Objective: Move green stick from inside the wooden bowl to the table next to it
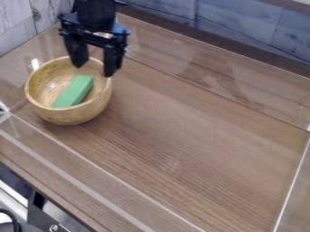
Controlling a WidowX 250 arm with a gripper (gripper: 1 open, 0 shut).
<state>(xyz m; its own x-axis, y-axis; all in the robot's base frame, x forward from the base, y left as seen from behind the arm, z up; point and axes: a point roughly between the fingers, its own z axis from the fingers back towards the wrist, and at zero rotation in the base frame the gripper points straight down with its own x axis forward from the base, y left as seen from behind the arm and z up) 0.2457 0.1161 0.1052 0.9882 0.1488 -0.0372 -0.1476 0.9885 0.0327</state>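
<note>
The green stick (pixel 76 89) lies flat inside the wooden bowl (pixel 49 112), which stands at the left of the table (pixel 194 127). My gripper (pixel 96 62) hangs open just above the bowl's far right rim, pointing down. Nothing sits between its black fingers (pixel 112 60). The stick lies slightly below and to the left of the fingertips, fully in view.
Low clear plastic walls (pixel 158 195) run along the table's front and side edges. A grey tiled wall rises behind the table. The brown tabletop stretches to the right of the bowl.
</note>
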